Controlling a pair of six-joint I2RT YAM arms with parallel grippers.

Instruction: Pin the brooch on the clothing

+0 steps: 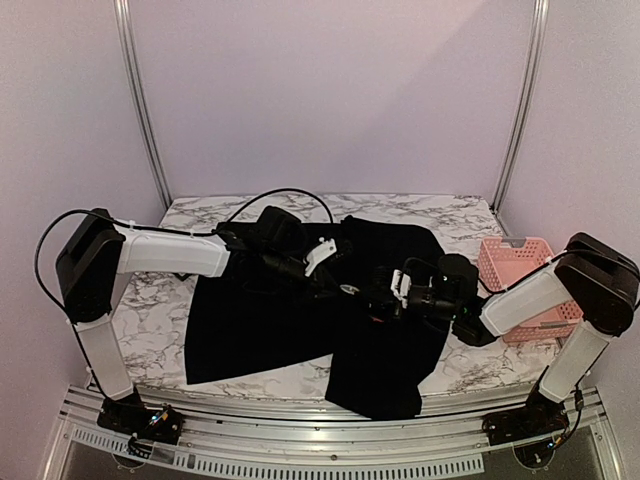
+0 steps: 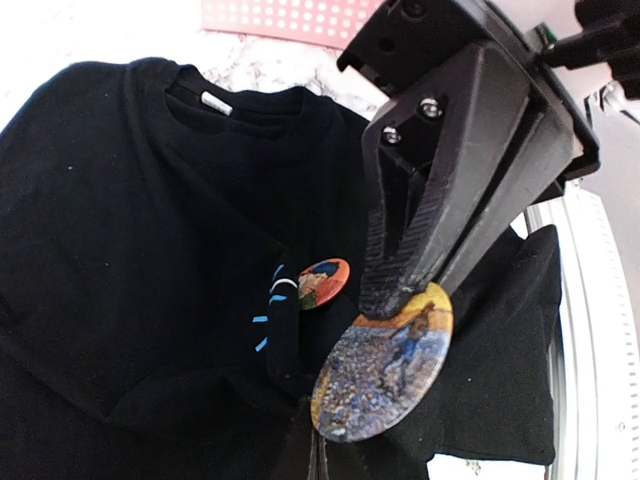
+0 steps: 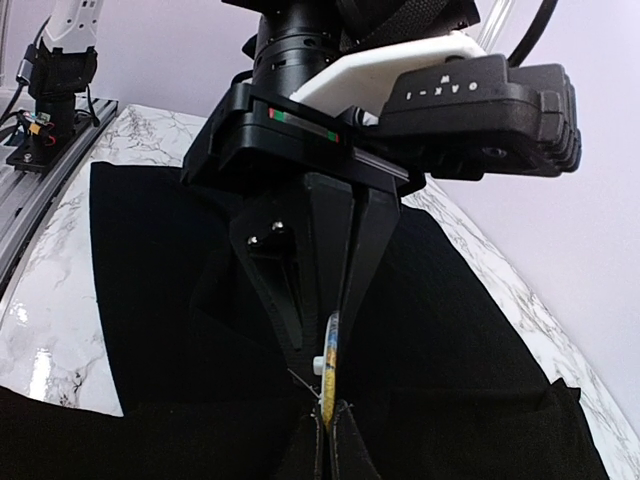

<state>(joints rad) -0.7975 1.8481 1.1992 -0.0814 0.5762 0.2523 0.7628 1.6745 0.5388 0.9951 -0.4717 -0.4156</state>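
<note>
The black T-shirt [image 1: 260, 320] lies spread on the marble table; it also shows in the left wrist view [image 2: 100, 200] and the right wrist view [image 3: 150, 260]. Its light-blue starburst mark [image 2: 262, 322] sits on a raised fold. A large round painted brooch [image 2: 385, 365] is held just above the shirt, edge-on in the right wrist view [image 3: 328, 365]. My left gripper [image 2: 322, 440] is shut on one edge of it, and my right gripper [image 3: 330, 420] is shut on the opposite edge. The two grippers meet over the shirt's middle, left [image 1: 335, 282] and right [image 1: 375, 297].
A smaller orange round brooch [image 2: 322, 283] sits on the shirt beside the starburst mark. A pink perforated basket [image 1: 520, 270] stands at the table's right edge. The shirt's lower part hangs over the table's front edge [image 1: 380, 400].
</note>
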